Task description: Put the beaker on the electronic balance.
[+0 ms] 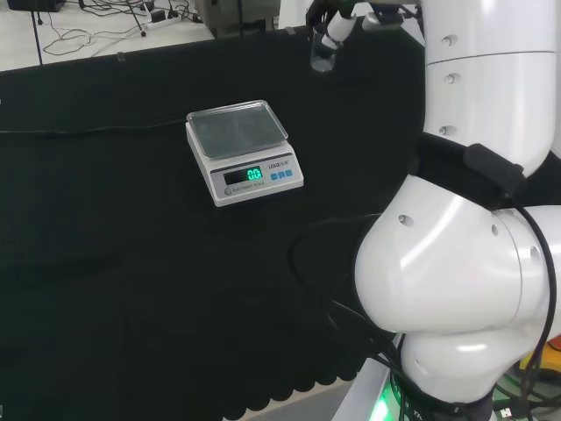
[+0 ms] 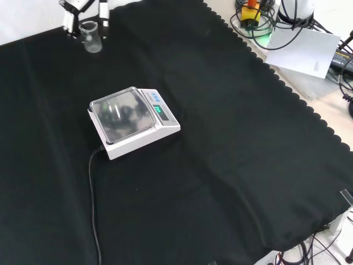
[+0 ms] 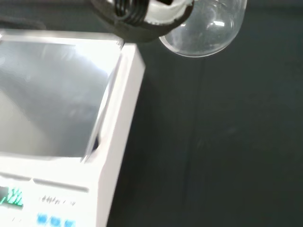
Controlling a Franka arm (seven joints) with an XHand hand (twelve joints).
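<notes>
The surface [image 1: 131, 289] is a broad bench draped in black cloth with a scalloped hem, and it carries the other things.

In the head view the white robot arm [image 1: 465, 289] rises as large glossy rounded links at the right, with dark cables hanging along it.

The white electronic balance [image 1: 244, 151], a boxy scale with a square brushed-metal weighing pan [image 1: 237, 127] and a lit green display on its sloped front, stands on the cloth left of the arm in the head view. In the front view the balance [image 2: 133, 121] sits left of the middle, with a thin black cord [image 2: 92, 193] trailing from it toward the near edge. The pan [image 2: 120, 115] is bare, and the wrist view shows the balance [image 3: 71, 118] close up, its pan [image 3: 47, 94] reflecting light.

The black and white hand [image 1: 337, 22] hangs at the top of the head view, above and to the right of the balance, and in the front view the hand [image 2: 83, 11] is at the top left corner. Its fingers [image 2: 103, 14] reach down on either side of the small clear glass beaker [image 2: 91, 37] and are closed on it near the rim. The beaker [image 1: 323, 54] hangs upright over the cloth, well apart from the balance. In the wrist view the beaker [image 3: 206, 26] shows its round clear bottom, just beside a black and white part of the hand [image 3: 142, 14], with dark cloth behind it.
</notes>
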